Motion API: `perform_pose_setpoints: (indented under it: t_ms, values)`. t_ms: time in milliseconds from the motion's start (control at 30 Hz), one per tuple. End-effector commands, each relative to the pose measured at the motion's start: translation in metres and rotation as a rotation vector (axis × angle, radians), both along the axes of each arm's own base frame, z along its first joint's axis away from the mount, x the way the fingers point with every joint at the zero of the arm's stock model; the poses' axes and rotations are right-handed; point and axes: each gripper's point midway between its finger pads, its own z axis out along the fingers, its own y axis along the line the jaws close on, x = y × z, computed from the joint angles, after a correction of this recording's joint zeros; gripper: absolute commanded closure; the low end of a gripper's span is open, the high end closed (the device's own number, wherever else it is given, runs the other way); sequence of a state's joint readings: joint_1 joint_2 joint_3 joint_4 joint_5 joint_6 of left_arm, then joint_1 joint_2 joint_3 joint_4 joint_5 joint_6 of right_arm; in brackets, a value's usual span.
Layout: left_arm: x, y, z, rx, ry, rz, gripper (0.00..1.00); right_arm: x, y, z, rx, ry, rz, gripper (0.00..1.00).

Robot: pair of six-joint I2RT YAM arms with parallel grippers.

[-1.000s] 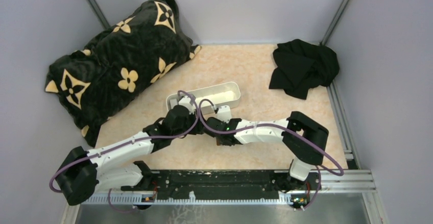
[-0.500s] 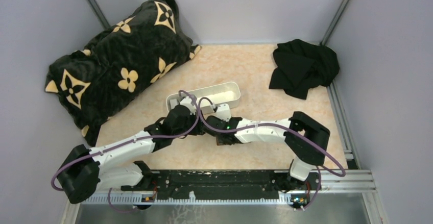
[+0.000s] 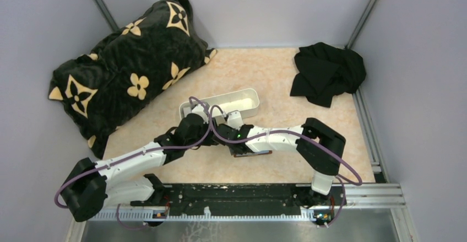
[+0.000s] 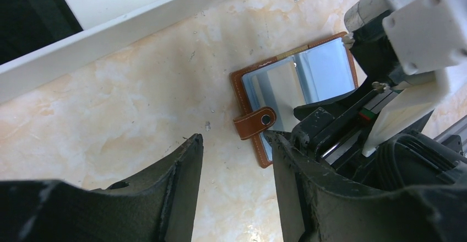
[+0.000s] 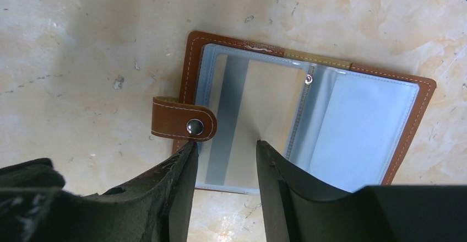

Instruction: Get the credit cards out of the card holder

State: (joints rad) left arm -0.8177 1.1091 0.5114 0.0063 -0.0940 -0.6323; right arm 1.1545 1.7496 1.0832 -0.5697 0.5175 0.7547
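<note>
Lying under right fingers (image 5: 176,198): card holder (image 5: 358,126)

**Pale walls around a marbled tabletop**

Plain lilac-grey walls (image 3: 259,5) close in three sides, with slim metal posts (image 3: 364,10) at the far corners. The evenly lit tabletop (image 3: 275,71) is peach-and-cream marble. A black cushion (image 3: 126,65) with cream flower motifs fills its far left corner, and a crumpled black cloth (image 3: 327,74) lies at the far right. A dark rail (image 3: 242,193) runs along the near edge.
</note>
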Motion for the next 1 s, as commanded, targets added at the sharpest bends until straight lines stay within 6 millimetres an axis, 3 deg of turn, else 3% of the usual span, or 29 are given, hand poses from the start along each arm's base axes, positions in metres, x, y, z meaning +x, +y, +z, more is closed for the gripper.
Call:
perform_pose_setpoints:
  t_ms: [0, 267, 567, 967]
  values:
    - [-0.001, 0.001, 0.003, 0.004, -0.021, -0.016, 0.44, 0.003, 0.008, 0.003, -0.016, -0.005, 0.028, 0.56]
    - [-0.001, 0.002, 0.001, 0.006, -0.016, -0.013, 0.44, 0.000, 0.005, -0.002, -0.028, 0.012, 0.030, 0.55]
    - [0.000, 0.001, 0.000, 0.005, -0.013, -0.018, 0.44, -0.005, 0.022, -0.003, 0.045, 0.036, 0.074, 0.52]
    - [0.000, 0.002, 0.000, 0.006, -0.012, -0.014, 0.44, -0.008, 0.007, -0.014, -0.034, 0.049, 0.072, 0.52]
